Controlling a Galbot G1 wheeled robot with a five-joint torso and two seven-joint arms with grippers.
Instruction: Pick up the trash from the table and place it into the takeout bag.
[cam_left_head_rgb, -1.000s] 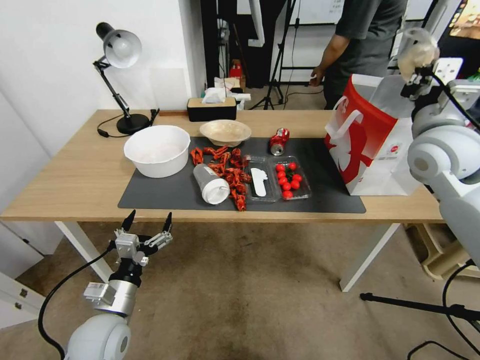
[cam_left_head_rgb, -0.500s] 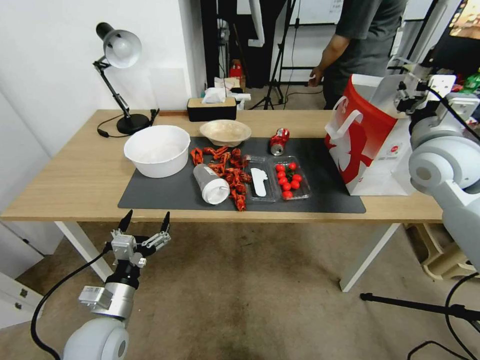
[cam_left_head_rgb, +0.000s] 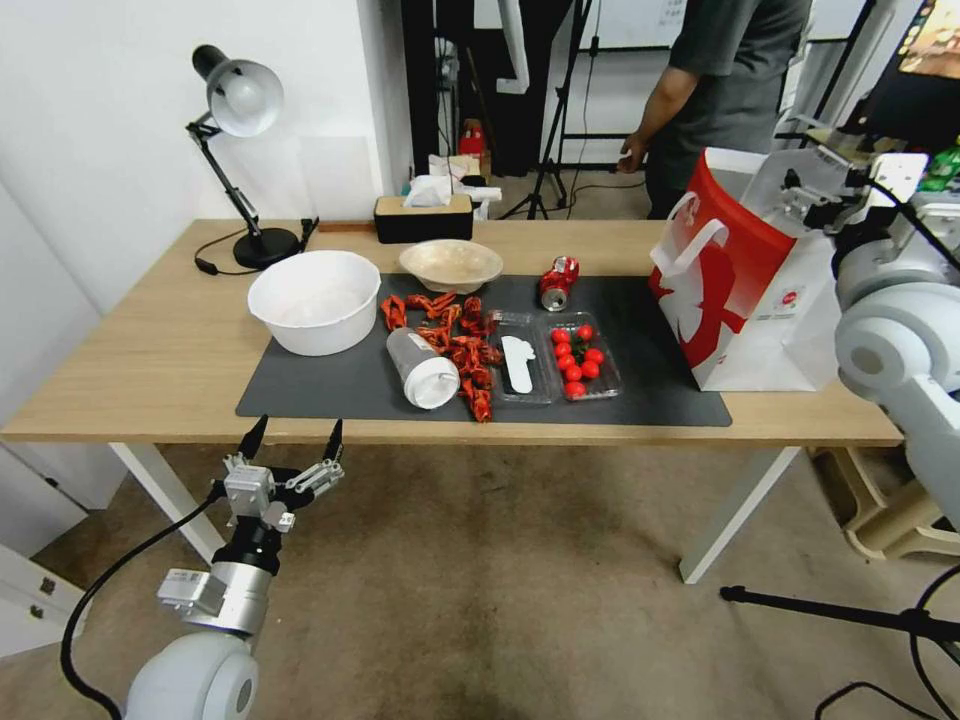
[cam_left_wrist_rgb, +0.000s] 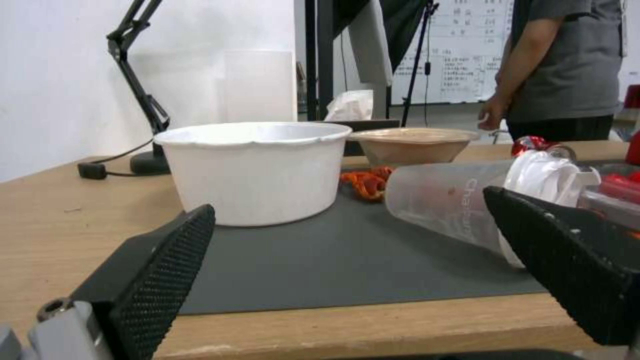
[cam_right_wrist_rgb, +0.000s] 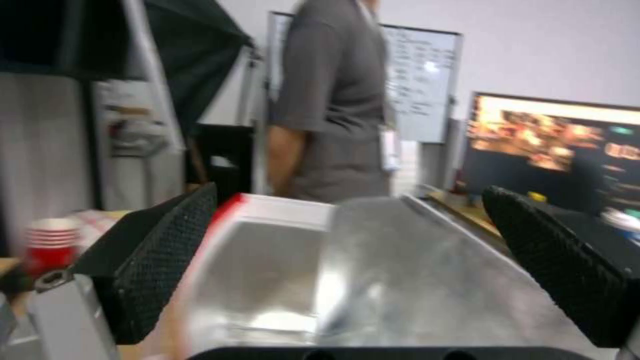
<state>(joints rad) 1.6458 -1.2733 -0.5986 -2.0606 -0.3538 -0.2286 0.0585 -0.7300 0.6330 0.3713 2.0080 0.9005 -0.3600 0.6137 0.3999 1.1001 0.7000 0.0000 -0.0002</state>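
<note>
room: light-wood table against a white wall, dark mat over its middle, desk lamp and tissue box at the back; a person stands behind and touches nothing.
takeout bag: takeout bag upright on the table's right end, mouth open, lined with a silvery inside in the right wrist view.
right gripper: right gripper just above the bag's mouth, fingers spread wide with nothing between them.
left gripper: left gripper parked below the table's front edge, also wide and empty.
trash left: plastic cup on its side on the mat, soda can lying near the bag, beige bowl behind the white bowl.
not trash: tomato tray touching a clear lid, red scraps beside the cup.
risk, bag: withdrawing low could catch the rim or a handle and tip the light bag.
risk, cup: it probably rolls if nudged off-centre, and a pinch on thin plastic may slip.
risk, can: a grasp across its round side could send it rolling towards the tray.
risk, mix-up: the tomatoes sit close enough to be grabbed by mistake.
</note>
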